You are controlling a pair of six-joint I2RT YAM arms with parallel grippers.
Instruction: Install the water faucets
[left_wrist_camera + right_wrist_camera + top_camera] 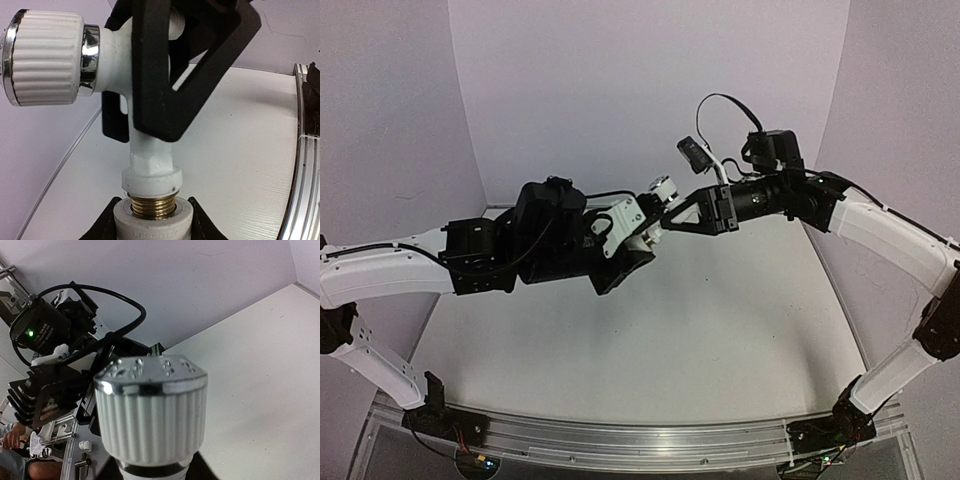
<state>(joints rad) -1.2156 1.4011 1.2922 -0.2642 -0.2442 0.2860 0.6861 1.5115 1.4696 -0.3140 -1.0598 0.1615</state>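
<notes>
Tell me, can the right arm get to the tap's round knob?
Probably yes. The knob sticks out bare, and the right end effector sits around the tap right beside it, with nothing between.

L gripper (648, 237) & R gripper (667, 221) raised, tips meeting mid-air.

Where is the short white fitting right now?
Left wrist view, bottom centre: the fitting sits between the fingers of the left tool, with the brass thread of the tap entering its top, in mid-air above the table.
</notes>
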